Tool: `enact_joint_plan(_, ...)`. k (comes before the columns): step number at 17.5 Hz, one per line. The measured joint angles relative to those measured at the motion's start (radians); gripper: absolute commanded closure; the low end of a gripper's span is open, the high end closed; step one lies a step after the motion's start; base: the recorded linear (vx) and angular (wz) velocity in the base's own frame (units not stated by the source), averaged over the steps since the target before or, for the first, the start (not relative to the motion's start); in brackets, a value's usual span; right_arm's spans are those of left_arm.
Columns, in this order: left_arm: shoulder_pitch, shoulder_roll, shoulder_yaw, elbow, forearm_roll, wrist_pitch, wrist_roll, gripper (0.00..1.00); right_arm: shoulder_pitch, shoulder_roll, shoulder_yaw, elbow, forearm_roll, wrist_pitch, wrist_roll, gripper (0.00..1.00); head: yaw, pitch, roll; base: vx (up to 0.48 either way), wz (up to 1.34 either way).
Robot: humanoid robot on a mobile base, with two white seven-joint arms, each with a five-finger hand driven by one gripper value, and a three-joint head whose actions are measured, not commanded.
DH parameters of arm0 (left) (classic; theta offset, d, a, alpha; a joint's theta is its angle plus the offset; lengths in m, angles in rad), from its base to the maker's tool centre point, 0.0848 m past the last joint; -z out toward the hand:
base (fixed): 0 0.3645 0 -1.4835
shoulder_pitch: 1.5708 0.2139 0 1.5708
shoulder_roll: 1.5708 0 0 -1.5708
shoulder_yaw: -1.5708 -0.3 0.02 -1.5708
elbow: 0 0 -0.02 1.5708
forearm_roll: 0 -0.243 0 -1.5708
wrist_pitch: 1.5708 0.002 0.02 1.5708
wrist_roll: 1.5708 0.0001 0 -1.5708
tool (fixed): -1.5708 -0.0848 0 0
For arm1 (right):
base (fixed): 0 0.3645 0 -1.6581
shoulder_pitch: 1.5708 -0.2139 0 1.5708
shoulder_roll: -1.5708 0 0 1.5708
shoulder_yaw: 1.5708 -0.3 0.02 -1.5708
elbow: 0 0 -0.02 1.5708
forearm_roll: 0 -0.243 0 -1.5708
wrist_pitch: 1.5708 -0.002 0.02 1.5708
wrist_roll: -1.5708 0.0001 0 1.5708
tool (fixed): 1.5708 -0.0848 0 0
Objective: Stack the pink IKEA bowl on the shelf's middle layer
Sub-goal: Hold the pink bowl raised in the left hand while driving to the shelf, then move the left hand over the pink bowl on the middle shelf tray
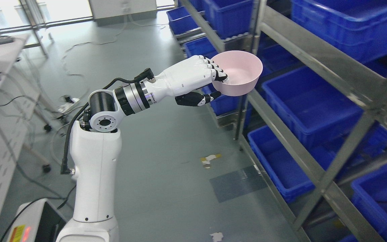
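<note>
Blue bins (317, 104) fill the racks on the right. Cables (79, 47) trail over the grey floor (160, 161), where a yellow-and-white scrap (210, 160), possibly tape, lies. A white bench (2, 111) stands at left.

Robot hand (197, 79): fingertips curl over the near rim of the bowl (239, 75), hiding that stretch of rim; the thumb lies outside the bowl, by its left side. Shelf (317, 64), beyond and right of the robot hand, is cut off by the top, right and bottom edges. Bins (317, 104) are partly hidden behind its rails.
</note>
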Motion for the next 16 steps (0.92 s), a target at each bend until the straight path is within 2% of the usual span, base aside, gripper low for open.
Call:
enact_joint_plan(7,-0.092,0.000,-0.019,0.009,0.007,0.000,-0.008,0.98,0.001,0.000,0.000,0.000,0.000,0.000,-0.006,0.00,0.0000,0.000,0.000,0.010,-1.46)
enact_joint_plan(11,-0.169,0.015,0.002,0.041,-0.077,0.000,-0.046,0.98,0.000,0.000,0.000,0.000,0.000,0.000,-0.006,0.00,0.0000,0.000,0.000,0.020,-1.12)
enact_joint_plan(16,-0.219,0.073,0.032,0.088,-0.223,0.000,-0.059,0.97,0.000,0.000,0.000,0.000,0.000,0.000,-0.006,0.00,0.0000,0.000,0.000,0.041,-0.56)
